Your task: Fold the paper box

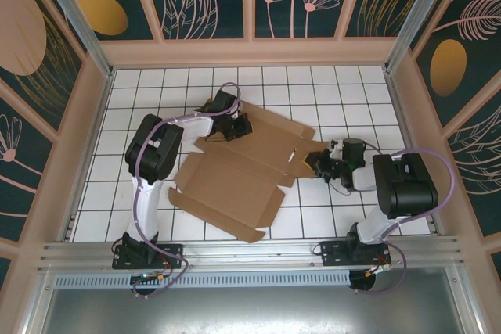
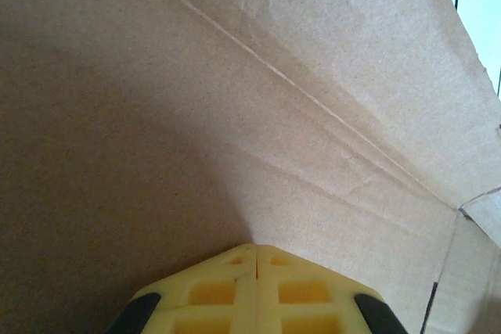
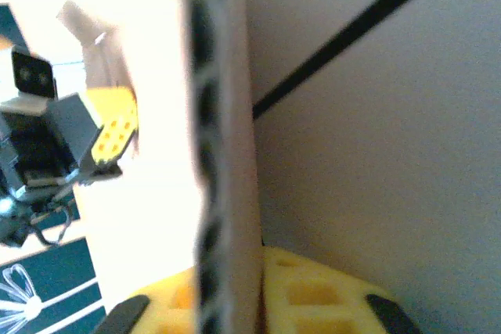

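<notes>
- The paper box (image 1: 235, 174) lies opened out as a creased brown sheet on the white gridded counter (image 1: 156, 84), its long panels running from the far left to the near right.
- My left gripper (image 1: 235, 127) sits at the box's far left edge. Its yellow fingers (image 2: 227, 291) are pressed together with cardboard right in front of them; I cannot tell whether any is pinched.
- My right gripper (image 1: 317, 163) is at the box's right edge, clamped on it. In my right wrist view the corrugated edge runs down between the two fingers.
</notes>
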Controlling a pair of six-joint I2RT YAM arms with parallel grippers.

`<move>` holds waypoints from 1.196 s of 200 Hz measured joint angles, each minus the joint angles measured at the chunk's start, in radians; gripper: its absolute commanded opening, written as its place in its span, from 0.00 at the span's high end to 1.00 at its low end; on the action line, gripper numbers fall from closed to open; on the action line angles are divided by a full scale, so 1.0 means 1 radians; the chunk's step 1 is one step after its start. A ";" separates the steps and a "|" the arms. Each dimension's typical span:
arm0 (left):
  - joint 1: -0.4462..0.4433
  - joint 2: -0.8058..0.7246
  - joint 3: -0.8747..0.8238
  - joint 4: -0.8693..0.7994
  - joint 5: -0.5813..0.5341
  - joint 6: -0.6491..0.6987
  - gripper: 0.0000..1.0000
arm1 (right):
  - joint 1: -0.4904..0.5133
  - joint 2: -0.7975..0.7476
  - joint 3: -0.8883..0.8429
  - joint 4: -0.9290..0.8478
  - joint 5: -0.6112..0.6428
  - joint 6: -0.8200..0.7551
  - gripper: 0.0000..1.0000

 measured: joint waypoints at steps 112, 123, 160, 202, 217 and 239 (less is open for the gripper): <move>-0.027 -0.152 -0.309 0.249 0.008 -0.224 0.99 | 0.180 0.114 0.689 -0.933 0.555 -0.531 0.94; -0.032 -0.152 -0.309 0.253 0.008 -0.238 0.99 | 0.233 0.151 0.772 -0.994 0.658 -0.554 0.91; -0.051 -0.153 -0.327 0.264 0.035 -0.276 0.99 | 0.392 0.299 0.965 -1.093 0.940 -0.581 0.83; -0.064 -0.153 -0.342 0.286 0.069 -0.299 0.99 | 0.520 0.422 1.068 -1.137 1.106 -0.584 0.75; -0.064 -0.153 -0.342 0.286 0.069 -0.301 0.99 | 0.554 0.468 1.104 -1.164 1.154 -0.585 0.75; -0.064 -0.153 -0.342 0.286 0.069 -0.301 0.99 | 0.588 0.525 1.141 -1.196 1.221 -0.587 0.75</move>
